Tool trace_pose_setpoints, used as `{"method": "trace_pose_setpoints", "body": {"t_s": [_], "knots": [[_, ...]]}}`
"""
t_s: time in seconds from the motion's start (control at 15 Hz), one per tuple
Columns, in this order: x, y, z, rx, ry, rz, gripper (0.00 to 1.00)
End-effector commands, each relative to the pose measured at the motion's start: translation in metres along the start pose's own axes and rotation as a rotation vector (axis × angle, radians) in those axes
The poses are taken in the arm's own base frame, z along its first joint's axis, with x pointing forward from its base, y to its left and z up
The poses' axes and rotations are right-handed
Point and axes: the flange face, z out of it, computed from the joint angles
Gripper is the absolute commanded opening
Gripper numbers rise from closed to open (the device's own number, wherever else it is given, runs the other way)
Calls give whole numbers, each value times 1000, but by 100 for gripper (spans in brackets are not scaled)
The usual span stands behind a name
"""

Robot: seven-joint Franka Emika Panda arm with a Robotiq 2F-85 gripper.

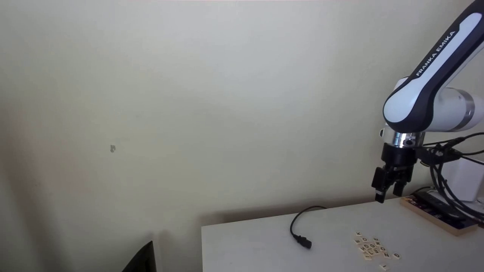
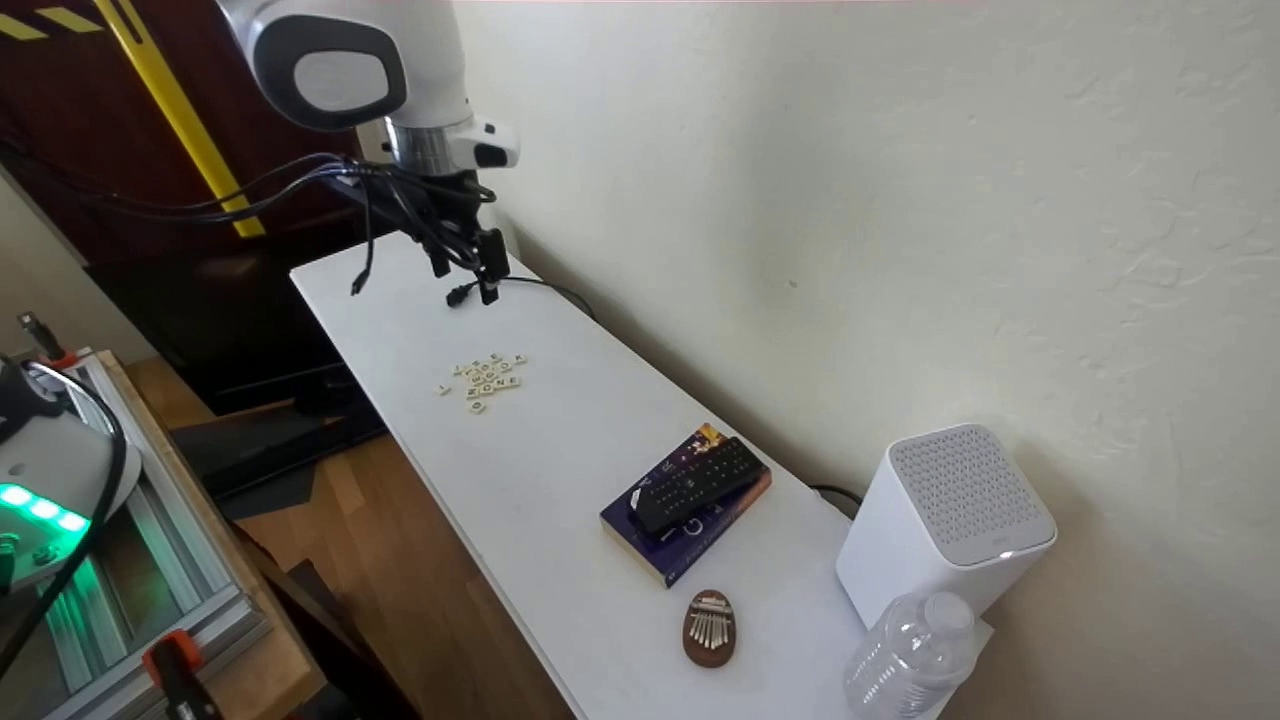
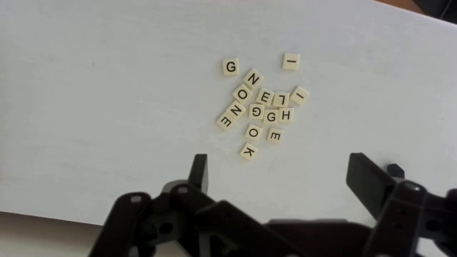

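Spread wide, holding nothing

In an exterior view my gripper (image 1: 389, 193) hangs above the table (image 1: 242, 247). In an exterior view the letter tiles (image 2: 490, 377) lie on its far part, left of the book (image 2: 700, 535). In the wrist view my fingers (image 3: 369, 182) stand well apart, the K tile (image 3: 249, 151) nearest. Gripping one (most crowd together) would, I judge, want them narrowed, squared to its sides, lowered straight.

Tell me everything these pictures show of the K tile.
The K tile is a squarish cream piece, perhaps plastic, with one black letter. It lies flat, face up, on the white table, its letter turned sideways in the wrist view. It sits near an O tile, with a gap between; only the table appears to touch it.
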Motion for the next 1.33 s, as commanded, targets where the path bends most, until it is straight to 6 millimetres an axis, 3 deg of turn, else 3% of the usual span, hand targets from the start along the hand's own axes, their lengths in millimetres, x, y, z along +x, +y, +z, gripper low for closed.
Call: {"method": "trace_pose_setpoints", "body": {"t_s": [0.0, 0.2, 0.27, 0.33, 1.0, 1.27], "knots": [[6, -2, 28, -10, -1, 13, 100], [7, -2, 47, -17, -15, 20, 100], [8, -1, 52, -17, -18, 24, 82], [9, 0, 56, -18, -19, 28, 72], [30, 12, 102, -31, -47, -2, 2], [33, 13, 122, -56, -55, -40, 0]]}}
